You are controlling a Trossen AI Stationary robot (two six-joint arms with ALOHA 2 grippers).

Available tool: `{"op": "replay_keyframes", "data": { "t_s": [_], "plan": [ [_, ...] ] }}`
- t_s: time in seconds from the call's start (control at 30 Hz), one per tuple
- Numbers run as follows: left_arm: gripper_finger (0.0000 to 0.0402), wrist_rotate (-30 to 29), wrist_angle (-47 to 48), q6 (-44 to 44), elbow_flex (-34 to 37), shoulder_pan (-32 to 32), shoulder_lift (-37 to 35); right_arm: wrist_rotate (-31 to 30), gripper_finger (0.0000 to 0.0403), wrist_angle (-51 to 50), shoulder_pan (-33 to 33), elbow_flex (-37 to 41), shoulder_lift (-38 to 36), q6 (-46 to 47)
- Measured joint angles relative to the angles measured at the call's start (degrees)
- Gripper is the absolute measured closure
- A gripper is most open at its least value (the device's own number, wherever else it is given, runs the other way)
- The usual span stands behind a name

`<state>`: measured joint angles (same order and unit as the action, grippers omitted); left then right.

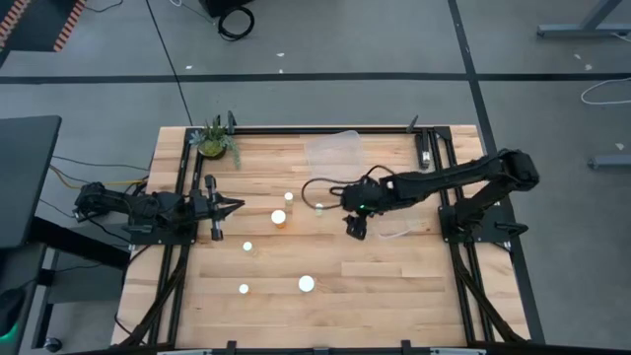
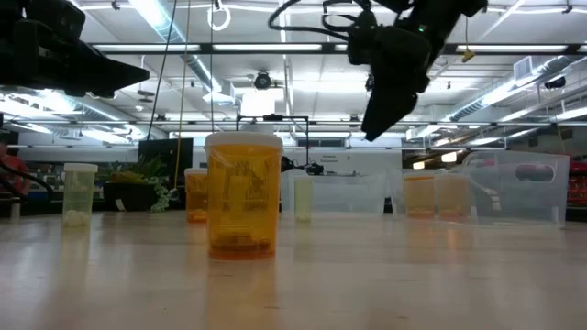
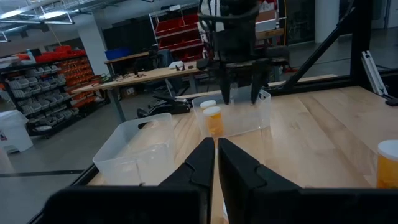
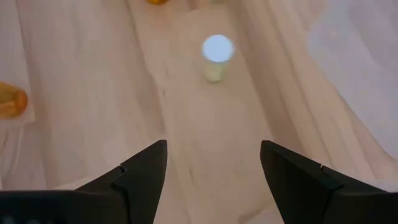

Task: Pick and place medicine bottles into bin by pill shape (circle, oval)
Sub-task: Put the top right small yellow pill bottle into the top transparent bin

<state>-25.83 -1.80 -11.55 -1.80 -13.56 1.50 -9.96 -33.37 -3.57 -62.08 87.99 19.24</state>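
Pill shapes unreadable everywhere: from above the medicine bottles (image 1: 307,284) are just white dots, and at counter height the contents of the near amber bottle (image 2: 243,194) are blurred. In the right wrist view, the lone white-capped bottle (image 4: 217,57) at 12 o'clock is soft, and an orange bottle (image 4: 11,101) at 9 o'clock is cut by the edge. Left wrist view: a bottle (image 3: 388,163) at 3 o'clock is cropped, and the left hand (image 3: 216,163) hides the counter behind it.

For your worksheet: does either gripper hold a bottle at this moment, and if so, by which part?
Neither does. The left gripper is shut with nothing between its fingers, at the table's left edge. The right gripper hangs open above the table, empty.
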Motion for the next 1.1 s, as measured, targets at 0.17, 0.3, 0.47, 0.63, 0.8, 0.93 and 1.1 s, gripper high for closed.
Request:
{"op": "replay_keyframes", "data": {
  "t_s": [0.17,0.3,0.47,0.63,0.8,0.93,1.1],
  "plan": [
    [0.0364,-0.01,-0.07,0.0,0.0,0.0,0.0,-0.01,0.0139,-3.97,-0.77,-8.72,7.47,-3.67],
    [0.0364,-0.01,-0.07,0.0,0.0,0.0,0.0,-0.03,0.0139,-5.78,-0.67,-14.68,12.19,-6.92],
    [0.0371,-0.01,-0.03,0.0,0.0,0.0,0.0,-0.02,0.0139,-6.34,-0.03,-19.48,16.37,-10.42],
    [0.0373,-0.01,-0.07,0.0,0.0,0.0,0.0,-0.04,0.0139,-5.68,1.68,-20.65,17.59,-13.42],
    [0.0365,-0.01,-0.07,0.0,0.0,0.0,0.0,0.0,0.0139,-4.53,3.64,-20.55,17.59,-15.93],
    [0.0363,-0.01,-0.06,0.0,0.02,0.0,0.0,1.74,0.0139,-0.98,4.52,-20.55,18.26,-18.79],
    [0.0371,-0.03,-0.09,0.0,0.04,0.0,0.0,4.71,0.0139,1.28,5.57,-20.53,20.48,-22.08]
  ]
}}
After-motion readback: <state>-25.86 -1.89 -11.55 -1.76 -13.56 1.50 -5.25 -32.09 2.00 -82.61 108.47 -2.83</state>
